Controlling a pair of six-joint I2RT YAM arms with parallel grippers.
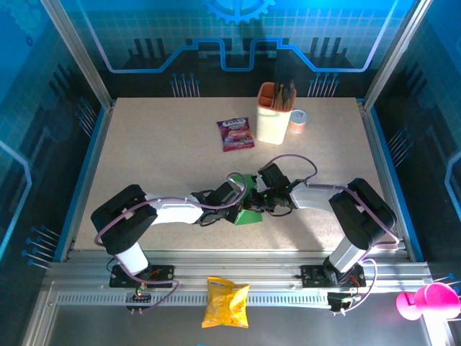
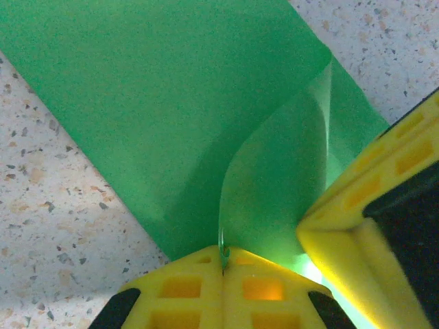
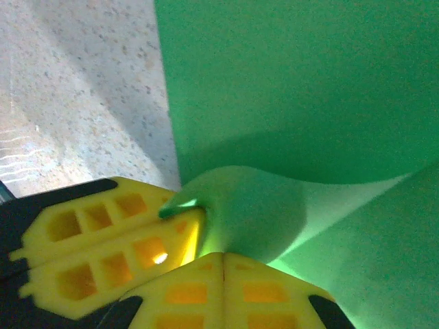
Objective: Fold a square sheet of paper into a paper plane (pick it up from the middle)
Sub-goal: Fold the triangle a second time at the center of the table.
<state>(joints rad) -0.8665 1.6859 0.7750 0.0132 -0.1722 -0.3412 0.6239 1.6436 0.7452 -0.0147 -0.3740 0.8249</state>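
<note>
Obs. Both arms are reaching inward from the near edge and meeting over the speckled beige tabletop (image 1: 144, 151). The meeting point is roughly midway between the left and right edges, closer to the near edge than the far one.

The thin bright green sheet of paper (image 2: 158, 103) is sitting right there between them. Most of it is lying flat on the tabletop, and one portion is curling upward.

Left tool (image 2: 223, 257): the yellow fingers are pressing together, and a raised edge of the sheet is running into the seam between them, so it is clamped on the paper.

Right tool (image 3: 223, 264): its fingers are likewise pressing together on a lifted, curled flap of the same sheet.

The two tools are sitting just beside each other. Whether their fingers are actually touching, I cannot tell. The lifted flap is bowing in a soft curve where they hold it, with light glowing through it.

Elsewhere:
- A flat purple snack sachet (image 1: 235, 134) is lying toward the far edge, near its middle.
- A cream rectangular holder with brown sticks (image 1: 274, 115) is standing just to the right of the sachet.
- A small orange can (image 1: 297, 121) is standing just beside the holder.
- A crumpled yellow crisp bag (image 1: 225, 303) is lying on the metal rail (image 1: 86, 297) in front of the near edge, between the arm bases.
- A pink plastic object (image 1: 425, 301) is sitting off the near right corner.
</note>
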